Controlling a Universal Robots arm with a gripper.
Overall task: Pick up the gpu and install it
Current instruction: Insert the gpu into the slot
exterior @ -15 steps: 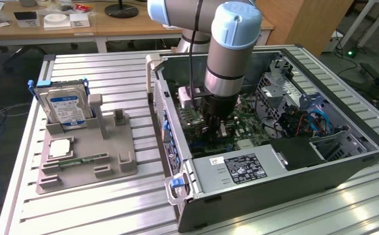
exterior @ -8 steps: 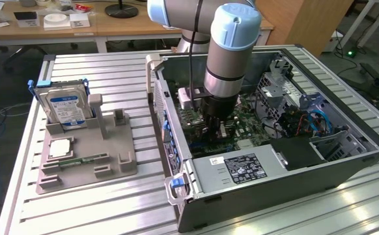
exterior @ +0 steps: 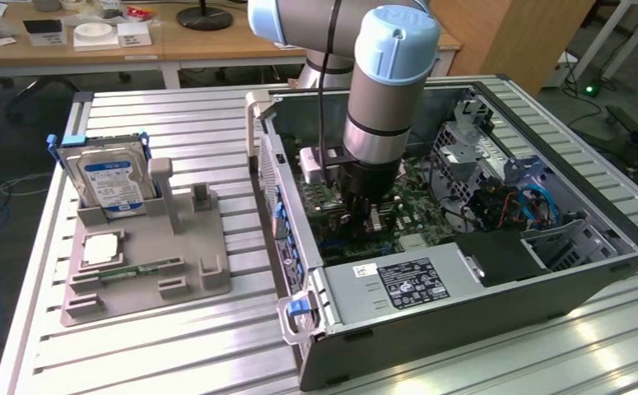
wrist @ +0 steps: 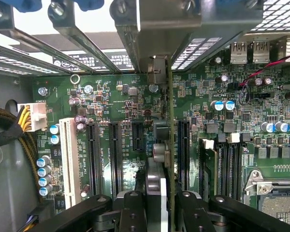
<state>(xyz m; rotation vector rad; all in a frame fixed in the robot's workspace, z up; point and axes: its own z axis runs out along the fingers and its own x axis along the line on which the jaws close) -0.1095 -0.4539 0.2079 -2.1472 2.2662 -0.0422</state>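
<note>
The gpu (wrist: 165,159), seen edge-on, stands upright above the green motherboard (wrist: 125,101), among its black expansion slots (wrist: 115,157). The claw (wrist: 157,205) is clamped on the card's upper edge, one finger on each face. The arm (exterior: 390,99) reaches down into the open computer case (exterior: 450,329) on the slatted metal table (exterior: 132,346). Beside the case, a grey holder (exterior: 148,280) carries a hard drive (exterior: 112,183).

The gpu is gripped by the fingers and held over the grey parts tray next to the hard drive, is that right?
Not quite. The fingers do grip the gpu, but it is held edge-on inside the open computer case, above the motherboard slots, as the wrist view shows. The hard drive stands outside, on the tray.
</note>
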